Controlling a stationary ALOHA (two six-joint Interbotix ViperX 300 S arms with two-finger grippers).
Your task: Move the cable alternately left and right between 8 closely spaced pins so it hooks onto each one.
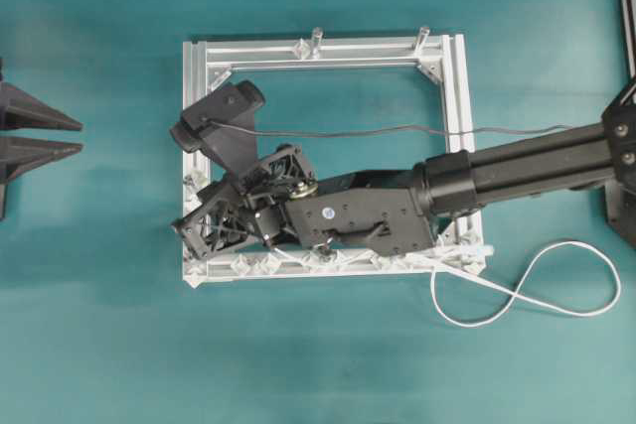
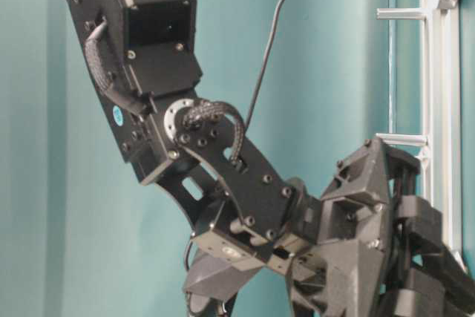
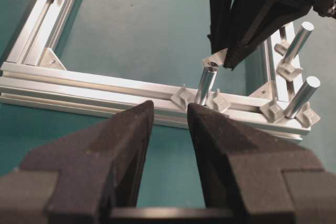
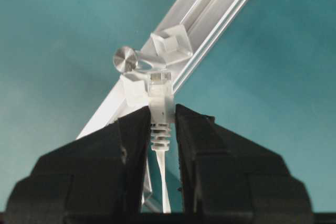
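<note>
White cord is the thing to watch: the cable (image 1: 527,290) lies in a loose figure-eight on the table (image 1: 328,364) just outside the silver frame (image 1: 196,146), then runs along the rail that carries the pins (image 1: 263,263). The right gripper (image 4: 160,124) pinches the plug end (image 4: 160,95) between its pads, nose out, probably so the tip can be steered round a pin beside a grey post (image 4: 128,59). The left gripper (image 3: 169,129) hangs well off the frame with its fingers spread and nothing between them, seemingly waiting. Teal matting covers the table; nothing else of the room shows.
</note>
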